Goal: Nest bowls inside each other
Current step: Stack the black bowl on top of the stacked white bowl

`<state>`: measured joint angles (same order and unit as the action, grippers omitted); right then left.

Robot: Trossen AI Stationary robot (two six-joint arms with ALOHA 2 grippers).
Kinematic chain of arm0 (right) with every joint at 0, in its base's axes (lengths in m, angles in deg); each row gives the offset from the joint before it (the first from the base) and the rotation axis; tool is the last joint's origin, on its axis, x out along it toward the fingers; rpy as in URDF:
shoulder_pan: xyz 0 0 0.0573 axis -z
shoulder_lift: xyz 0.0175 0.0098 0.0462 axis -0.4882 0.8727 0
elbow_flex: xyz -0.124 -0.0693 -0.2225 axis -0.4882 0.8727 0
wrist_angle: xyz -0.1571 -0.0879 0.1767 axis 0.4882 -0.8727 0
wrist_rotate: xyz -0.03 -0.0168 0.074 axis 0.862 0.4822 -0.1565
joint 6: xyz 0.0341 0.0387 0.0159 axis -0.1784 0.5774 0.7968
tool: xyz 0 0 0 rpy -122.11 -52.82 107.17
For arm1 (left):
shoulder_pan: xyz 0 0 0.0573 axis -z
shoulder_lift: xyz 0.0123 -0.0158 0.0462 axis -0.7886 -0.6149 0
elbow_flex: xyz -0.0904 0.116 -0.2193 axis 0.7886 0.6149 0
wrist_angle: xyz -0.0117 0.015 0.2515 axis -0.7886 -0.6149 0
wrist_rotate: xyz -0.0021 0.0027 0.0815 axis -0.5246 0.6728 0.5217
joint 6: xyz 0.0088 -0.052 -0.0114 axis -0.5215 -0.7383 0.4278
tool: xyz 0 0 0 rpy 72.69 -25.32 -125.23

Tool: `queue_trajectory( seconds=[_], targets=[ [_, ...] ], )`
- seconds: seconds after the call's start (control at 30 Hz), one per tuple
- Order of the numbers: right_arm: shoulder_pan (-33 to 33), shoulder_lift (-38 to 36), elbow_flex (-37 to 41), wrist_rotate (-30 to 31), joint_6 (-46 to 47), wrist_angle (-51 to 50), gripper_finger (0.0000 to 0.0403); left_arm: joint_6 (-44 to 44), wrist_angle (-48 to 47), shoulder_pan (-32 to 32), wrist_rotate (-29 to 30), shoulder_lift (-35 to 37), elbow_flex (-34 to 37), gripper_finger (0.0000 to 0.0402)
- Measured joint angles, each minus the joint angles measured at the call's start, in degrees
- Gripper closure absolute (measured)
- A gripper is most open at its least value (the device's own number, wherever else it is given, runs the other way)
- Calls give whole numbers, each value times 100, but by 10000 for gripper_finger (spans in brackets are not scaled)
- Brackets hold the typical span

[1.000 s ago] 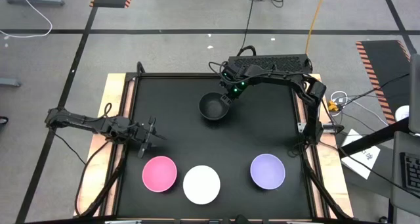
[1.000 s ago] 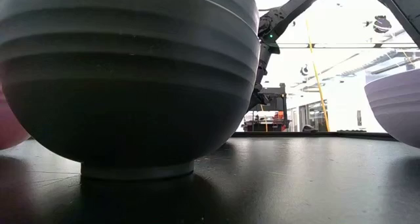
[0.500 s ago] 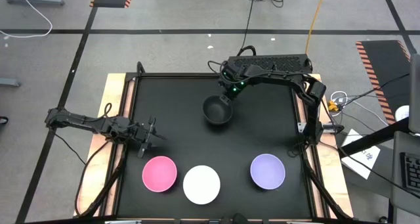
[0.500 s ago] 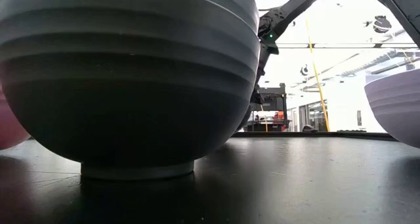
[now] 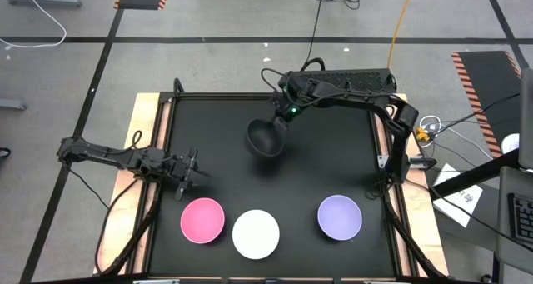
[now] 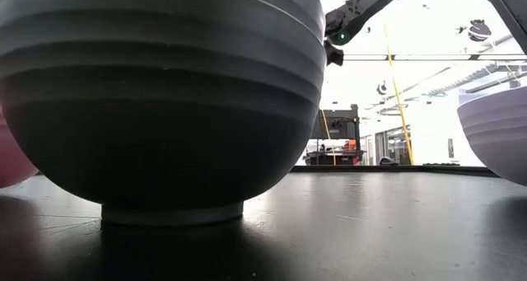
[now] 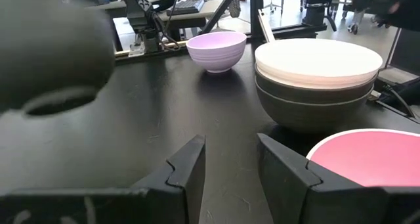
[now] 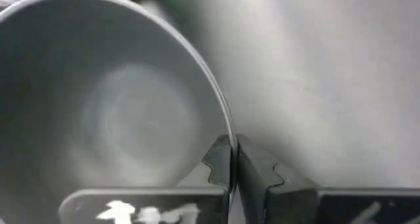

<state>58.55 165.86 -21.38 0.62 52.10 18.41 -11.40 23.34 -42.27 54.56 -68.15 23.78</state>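
Observation:
My right gripper [image 5: 281, 122] is over the far middle of the black table [image 5: 333, 151], shut on a black bowl [image 5: 266, 139] that hangs tilted below it. In the left wrist view this bowl [image 7: 52, 60] shows its foot ring. Along the near edge stand a pink bowl [image 5: 202, 220], a white bowl [image 5: 256, 233] and a lavender bowl [image 5: 340, 216]. The white bowl [image 7: 318, 56] sits nested in another black bowl [image 7: 308, 109]. My left gripper [image 7: 231, 159] waits open at the table's left edge, touching nothing. My right gripper pinches the black bowl's rim [image 8: 220, 115], one finger inside the bowl and one outside. The fingers slant down from the far right side. The bowl is lifted off the table and tipped, its underside turned toward the table's left.
In the low view the black bowl under the white one [image 6: 165, 100] fills the left and hides most of the table. The lavender bowl [image 6: 498, 133] stands alone at the near right. Bare table lies between the held bowl and the near row.
My right gripper has risen and rolled. The black bowl, which sat upright on the table a second ago, is lifted off it, tipped onto its side and shifted slightly toward the table's left. My left arm has kept still.

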Motion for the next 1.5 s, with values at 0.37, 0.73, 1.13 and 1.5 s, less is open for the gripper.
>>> queue_trajectory(
  seconds=[0.37, 0.73, 1.13, 1.5],
  targets=[
    [-903, -520, 2, -327, -740, 1208, 402, -96, -4, 2, 33, 0, 0, 266],
    [-1000, -1143, 622, 27, -1007, 1433, 402, -196, -4, 4, 0, -1, 0, 266],
    [-687, -3367, 3314, 562, -154, 3541, 403, -171, -6, 4, 46, 0, 0, 266],
    [-767, -4054, 4498, 1265, -204, 3608, 402, -265, -10, 7, 74, 0, 0, 266]
  ],
)
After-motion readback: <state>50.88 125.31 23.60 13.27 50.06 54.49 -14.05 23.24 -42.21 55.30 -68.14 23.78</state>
